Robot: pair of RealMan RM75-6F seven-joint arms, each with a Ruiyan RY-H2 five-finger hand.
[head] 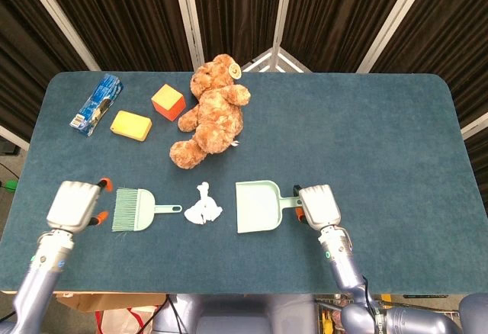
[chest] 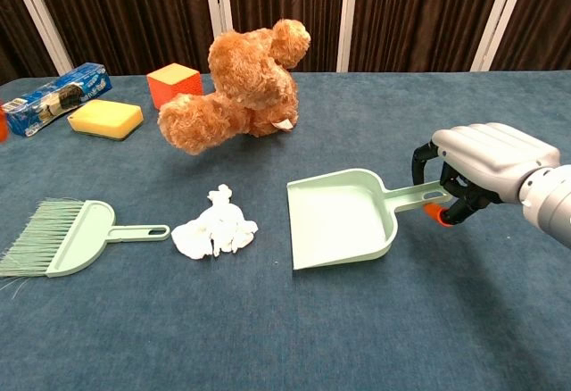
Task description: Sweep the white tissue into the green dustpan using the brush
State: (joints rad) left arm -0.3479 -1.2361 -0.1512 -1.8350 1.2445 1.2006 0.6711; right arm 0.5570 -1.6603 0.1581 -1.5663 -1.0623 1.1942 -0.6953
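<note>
The white crumpled tissue (head: 203,210) (chest: 214,230) lies on the blue table between the brush and the dustpan. The green brush (head: 136,210) (chest: 67,237) rests flat to its left, bristles pointing left, handle toward the tissue. My left hand (head: 74,206) hovers just left of the bristles, holding nothing, its orange fingertips apart. The green dustpan (head: 258,207) (chest: 343,217) sits to the right of the tissue with its mouth facing it. My right hand (head: 319,205) (chest: 486,161) grips the dustpan's handle, which is raised a little off the table.
A brown teddy bear (head: 211,113) (chest: 241,83) lies behind the tissue. Further back left are an orange cube (head: 168,102) (chest: 174,85), a yellow sponge (head: 130,125) (chest: 105,117) and a blue packet (head: 97,104) (chest: 53,96).
</note>
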